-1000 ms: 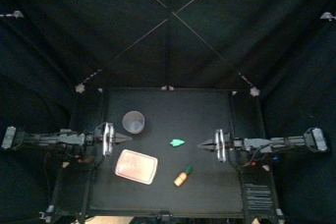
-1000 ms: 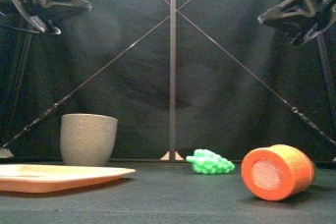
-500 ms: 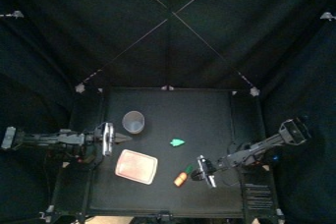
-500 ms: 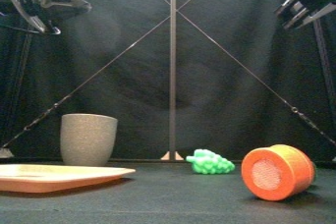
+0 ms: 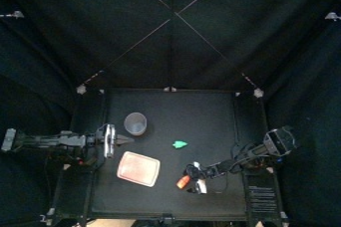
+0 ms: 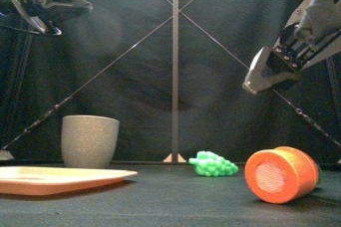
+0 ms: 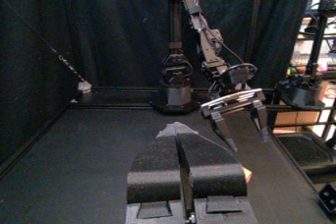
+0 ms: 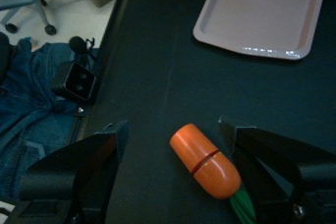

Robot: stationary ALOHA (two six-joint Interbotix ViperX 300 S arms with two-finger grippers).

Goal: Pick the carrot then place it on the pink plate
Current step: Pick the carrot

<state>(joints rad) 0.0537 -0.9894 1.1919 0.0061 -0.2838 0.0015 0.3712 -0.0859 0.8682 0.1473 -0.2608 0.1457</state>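
While black curtains close in the black counter point(image 5: 213, 121), the right arm slants low toward its front edge, and the right end effector point(image 8: 172, 127) hangs spread wide above the orange carrot point(image 8: 206, 159), clear of it. That carrot lies just beside the pink tray point(image 5: 138, 166). At the counter's left side, the left end effector point(image 7: 184, 140) rests with its jaws pressed together.

So the left arm point(image 5: 54, 140) is just parked level along the left side, and the left gripper point(image 7: 180, 130) has both jaws pressed together, no gap. The right arm point(image 5: 253, 151) is the busy one: it reaches in diagonally toward the front middle, wrist tipped down, and the right gripper point(image 8: 172, 128) hangs low with its jaws spread wide.
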